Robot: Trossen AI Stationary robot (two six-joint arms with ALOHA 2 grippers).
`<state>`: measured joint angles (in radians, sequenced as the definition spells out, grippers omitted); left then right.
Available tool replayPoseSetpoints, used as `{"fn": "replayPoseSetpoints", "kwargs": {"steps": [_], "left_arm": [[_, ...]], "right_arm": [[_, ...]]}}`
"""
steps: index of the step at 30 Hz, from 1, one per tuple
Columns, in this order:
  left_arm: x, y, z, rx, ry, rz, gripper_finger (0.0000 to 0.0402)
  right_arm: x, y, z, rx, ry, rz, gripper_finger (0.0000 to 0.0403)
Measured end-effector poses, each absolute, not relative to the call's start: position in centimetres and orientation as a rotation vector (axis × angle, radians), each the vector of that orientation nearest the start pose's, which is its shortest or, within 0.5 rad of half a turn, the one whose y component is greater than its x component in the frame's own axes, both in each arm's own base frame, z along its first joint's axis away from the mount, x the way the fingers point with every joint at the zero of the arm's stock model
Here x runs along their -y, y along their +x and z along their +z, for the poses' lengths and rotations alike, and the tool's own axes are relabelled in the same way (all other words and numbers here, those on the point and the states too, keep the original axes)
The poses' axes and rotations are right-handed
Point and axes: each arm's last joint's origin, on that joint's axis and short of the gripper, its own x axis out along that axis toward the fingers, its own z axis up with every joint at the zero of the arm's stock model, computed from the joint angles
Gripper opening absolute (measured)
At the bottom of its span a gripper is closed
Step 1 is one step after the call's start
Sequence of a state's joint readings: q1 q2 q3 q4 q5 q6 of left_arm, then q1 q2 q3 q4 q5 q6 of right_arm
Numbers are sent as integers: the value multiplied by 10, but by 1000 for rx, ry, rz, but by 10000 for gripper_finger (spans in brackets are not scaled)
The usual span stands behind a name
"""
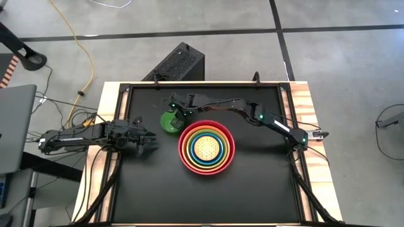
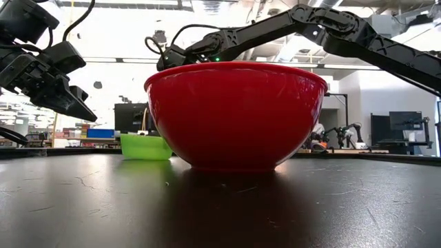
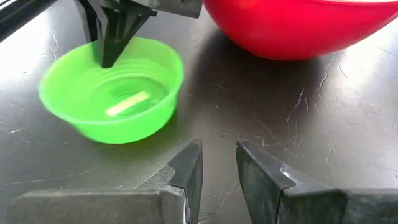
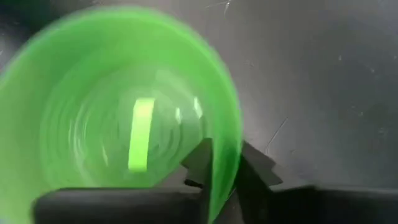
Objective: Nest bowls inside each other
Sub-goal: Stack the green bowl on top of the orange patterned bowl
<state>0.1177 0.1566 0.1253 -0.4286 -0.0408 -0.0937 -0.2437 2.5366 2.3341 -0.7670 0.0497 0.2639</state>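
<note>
A red-pink bowl point(image 1: 184, 151) stands mid-table on its base. An orange, a lime green, a teal blue and a speckled pale yellow bowl point(image 1: 207, 147) sit nested in it. It fills the middle of the low view point(image 2: 234, 117). A small bright green bowl point(image 1: 168, 123) point(image 2: 145, 147) stands upright on the table just left of and beyond the stack. My right gripper point(image 4: 225, 165) point(image 1: 176, 112) reaches over the stack and is shut on this bowl's rim. My left gripper point(image 3: 217, 168) point(image 1: 149, 140) hovers open, left of the stack and near the green bowl point(image 3: 112, 93), holding nothing. My right gripper pinches the small green bowl's rim point(image 4: 229, 140) on its far right side. One finger point(image 4: 199, 163) is inside the bowl and the other finger point(image 4: 256, 169) outside. The fingers slant down from the far right. The bowl's base rests on the table.
The black tabletop point(image 1: 208, 195) lies bare toward the near edge and on the right. Wooden side strips point(image 1: 306, 101) border the table. A black box point(image 1: 180, 63) stands on the floor beyond the far edge, and cables point(image 1: 82, 94) lie at the left.
</note>
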Motion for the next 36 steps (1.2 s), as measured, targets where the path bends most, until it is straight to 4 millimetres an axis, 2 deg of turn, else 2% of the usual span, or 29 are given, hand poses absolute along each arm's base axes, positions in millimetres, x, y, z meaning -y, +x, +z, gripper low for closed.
{"fn": "replayPoseSetpoints", "kwargs": {"steps": [4, 8, 11, 15, 19, 22, 27, 33, 36], "left_arm": [[-12, 92, 154, -452, -110, 177, 87], [-12, 92, 154, -452, -110, 177, 87], [-12, 92, 154, -452, -110, 177, 87], [-12, 92, 154, -452, -110, 177, 87], [-12, 92, 154, -452, -110, 177, 87], [-12, 92, 154, -452, -110, 176, 87], [-12, 92, 154, -452, -110, 176, 87], [-12, 92, 154, -452, -110, 176, 87], [-12, 92, 154, -452, -110, 176, 87]], "right_arm": [[132, 528, 184, -923, 344, -396, 19], [133, 529, 185, -900, 360, -405, 14], [138, 531, 195, -834, 362, -408, 10], [153, 521, 231, -741, 376, -444, 5], [165, 497, 287, -654, 373, -491, 4], [164, 470, 331, -619, 378, -496, 3], [132, 423, 386, -709, 391, -387, 3], [74, 379, 416, -895, 353, -275, 3], [37, 367, 421, -963, 264, -175, 3]]}}
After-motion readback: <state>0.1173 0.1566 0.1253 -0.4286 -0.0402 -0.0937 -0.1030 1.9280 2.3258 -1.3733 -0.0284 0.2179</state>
